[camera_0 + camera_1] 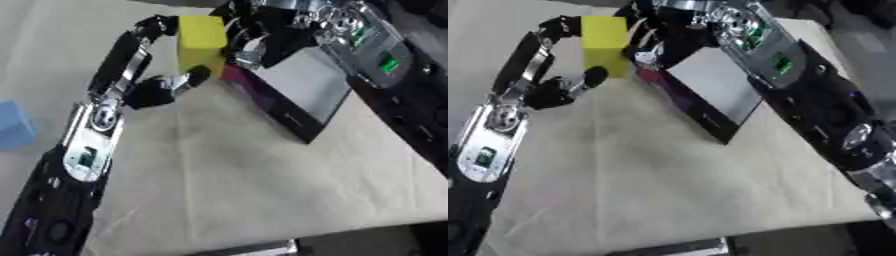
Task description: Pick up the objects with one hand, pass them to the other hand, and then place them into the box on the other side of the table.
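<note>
left robot hand (pixel 144 75) pinching yellow block (pixel 201 42) — right robot hand (pixel 662 42) touching it

The left hand (pixel 153 75) holds a yellow block (pixel 201 44) above the beige table (pixel 245 175), fingers on its top corner and thumb against its lower edge. The right hand (pixel 254 37) touches the block's other side; its grip is difficult to see. Below it lies a dark box (pixel 302 92). A blue object (pixel 13 125) sits at the left edge.

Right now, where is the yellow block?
The yellow block is held up between the left hand and right hand, near the top centre, just left of the dark box.
</note>
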You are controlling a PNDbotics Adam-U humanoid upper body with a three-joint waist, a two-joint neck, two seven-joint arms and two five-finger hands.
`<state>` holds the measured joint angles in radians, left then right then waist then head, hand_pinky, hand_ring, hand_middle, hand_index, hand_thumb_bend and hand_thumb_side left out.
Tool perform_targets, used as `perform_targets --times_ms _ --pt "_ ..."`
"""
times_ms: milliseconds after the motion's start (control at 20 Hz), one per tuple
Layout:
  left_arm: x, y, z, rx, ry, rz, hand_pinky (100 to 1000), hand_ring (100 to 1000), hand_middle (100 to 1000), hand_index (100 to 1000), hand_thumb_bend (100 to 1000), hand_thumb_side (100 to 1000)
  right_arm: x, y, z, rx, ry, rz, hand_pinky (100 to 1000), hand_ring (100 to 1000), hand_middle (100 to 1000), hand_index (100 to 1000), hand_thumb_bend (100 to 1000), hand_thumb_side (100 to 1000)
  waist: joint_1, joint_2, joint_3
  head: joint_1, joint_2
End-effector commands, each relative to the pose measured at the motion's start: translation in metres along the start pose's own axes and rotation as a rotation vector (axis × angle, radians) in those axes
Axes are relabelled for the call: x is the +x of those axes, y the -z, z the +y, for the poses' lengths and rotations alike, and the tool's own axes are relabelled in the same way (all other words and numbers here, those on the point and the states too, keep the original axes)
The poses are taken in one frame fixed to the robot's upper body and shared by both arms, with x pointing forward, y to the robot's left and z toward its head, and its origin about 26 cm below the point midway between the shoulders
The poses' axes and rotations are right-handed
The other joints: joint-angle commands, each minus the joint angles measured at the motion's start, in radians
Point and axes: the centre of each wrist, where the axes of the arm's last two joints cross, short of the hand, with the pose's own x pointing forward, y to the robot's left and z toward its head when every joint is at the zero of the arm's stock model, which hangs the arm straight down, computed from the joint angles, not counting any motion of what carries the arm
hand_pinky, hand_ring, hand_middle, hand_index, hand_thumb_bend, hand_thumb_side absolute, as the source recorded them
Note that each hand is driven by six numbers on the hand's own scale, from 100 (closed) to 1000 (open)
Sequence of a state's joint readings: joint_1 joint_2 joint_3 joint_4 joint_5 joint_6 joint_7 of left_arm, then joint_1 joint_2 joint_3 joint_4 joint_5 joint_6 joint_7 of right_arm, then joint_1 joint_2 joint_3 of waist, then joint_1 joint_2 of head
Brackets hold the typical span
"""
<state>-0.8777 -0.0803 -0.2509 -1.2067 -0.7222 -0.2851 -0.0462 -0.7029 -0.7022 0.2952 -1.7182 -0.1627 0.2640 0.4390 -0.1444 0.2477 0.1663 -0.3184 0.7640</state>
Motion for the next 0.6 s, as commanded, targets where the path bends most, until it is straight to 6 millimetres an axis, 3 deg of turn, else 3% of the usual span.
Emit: perform_targets --times_ms 50,600 --pt "0.005 0.003 0.006 0.017 0.010 -0.022 864 788 751 892 728 904 0.003 -0.009 -0.014 -0.037 -0.041 0.020 650 720 483 635 100 100 0.002 -0.003 -0.003 -0.005 0.003" --pt "-0.007 -0.007 0.010 0.051 0.020 0.040 858 782 744 881 699 905 -0.008 -0.019 -0.019 -0.075 -0.044 0.062 652 719 484 635 100 100 0.006 -0.013 -0.015 -0.007 0.006"
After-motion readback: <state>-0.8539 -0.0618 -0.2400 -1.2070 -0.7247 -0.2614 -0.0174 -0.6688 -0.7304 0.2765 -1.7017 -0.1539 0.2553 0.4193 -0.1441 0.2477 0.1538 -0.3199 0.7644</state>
